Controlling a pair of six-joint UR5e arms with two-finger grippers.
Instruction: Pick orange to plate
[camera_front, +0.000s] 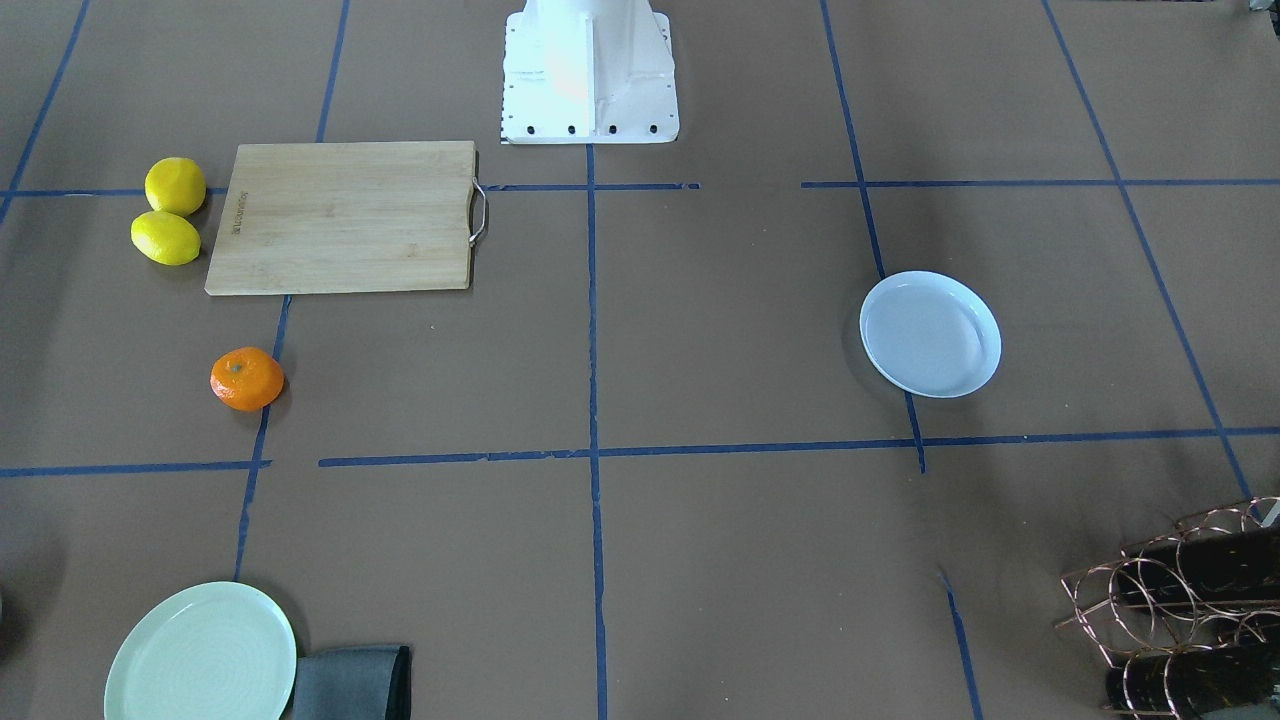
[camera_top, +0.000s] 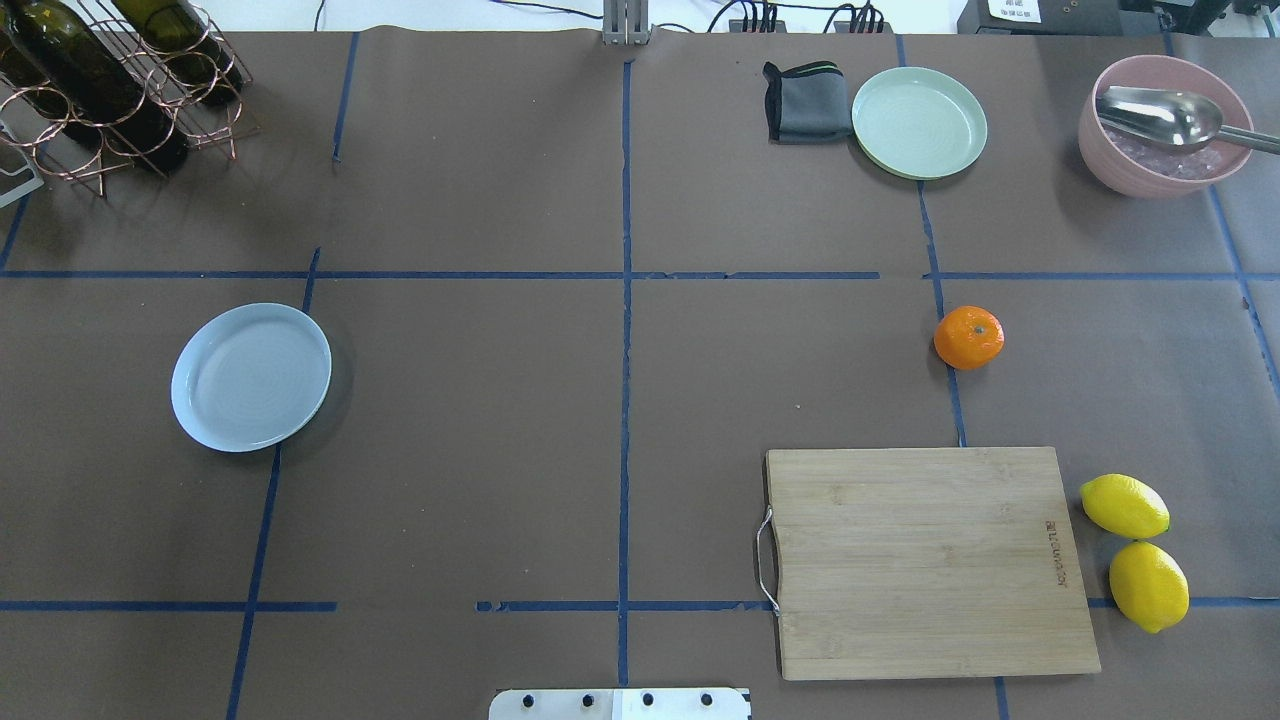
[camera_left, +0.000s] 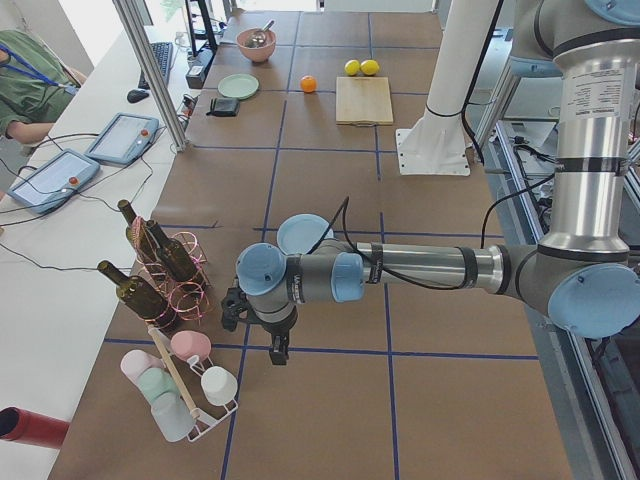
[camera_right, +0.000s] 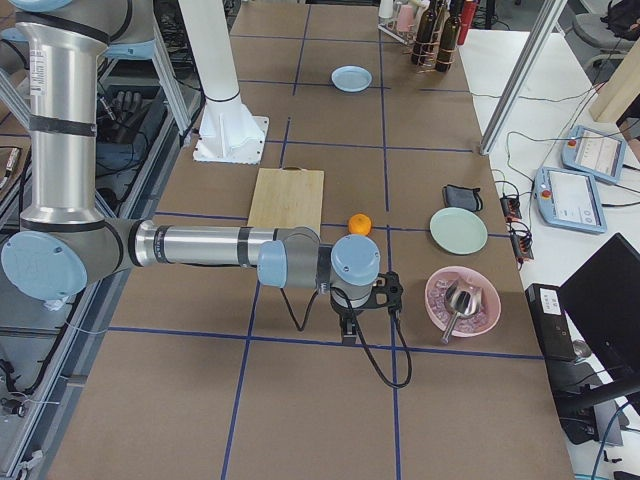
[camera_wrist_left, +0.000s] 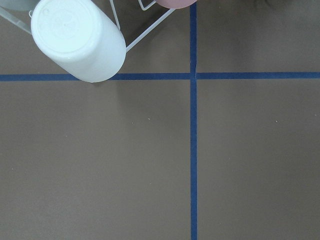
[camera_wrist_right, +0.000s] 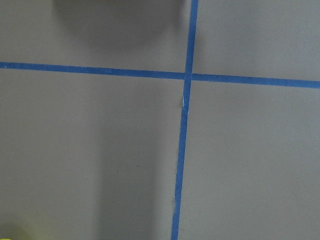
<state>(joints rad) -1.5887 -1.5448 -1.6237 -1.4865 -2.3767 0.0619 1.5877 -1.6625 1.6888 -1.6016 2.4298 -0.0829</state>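
The orange (camera_top: 969, 337) (camera_front: 246, 379) sits alone on the brown table just beyond the cutting board, on the robot's right half. The pale bluish plate (camera_top: 251, 376) (camera_front: 930, 334) lies empty on the left half. Neither gripper appears in the overhead or front views. In the exterior left view my left gripper (camera_left: 255, 335) hangs past the plate (camera_left: 303, 233), beside the bottle rack. In the exterior right view my right gripper (camera_right: 370, 314) hangs a little past the orange (camera_right: 360, 224), near the pink bowl. Both are open. Both wrist views show mostly table and tape.
A wooden cutting board (camera_top: 925, 560) lies near the robot with two lemons (camera_top: 1135, 550) beside it. A mint-green plate (camera_top: 919, 122), grey cloth (camera_top: 805, 102) and pink bowl with a spoon (camera_top: 1163, 125) stand at the far right. A copper bottle rack (camera_top: 110, 90) stands far left, and a cup rack (camera_left: 180, 385) sits beyond it.
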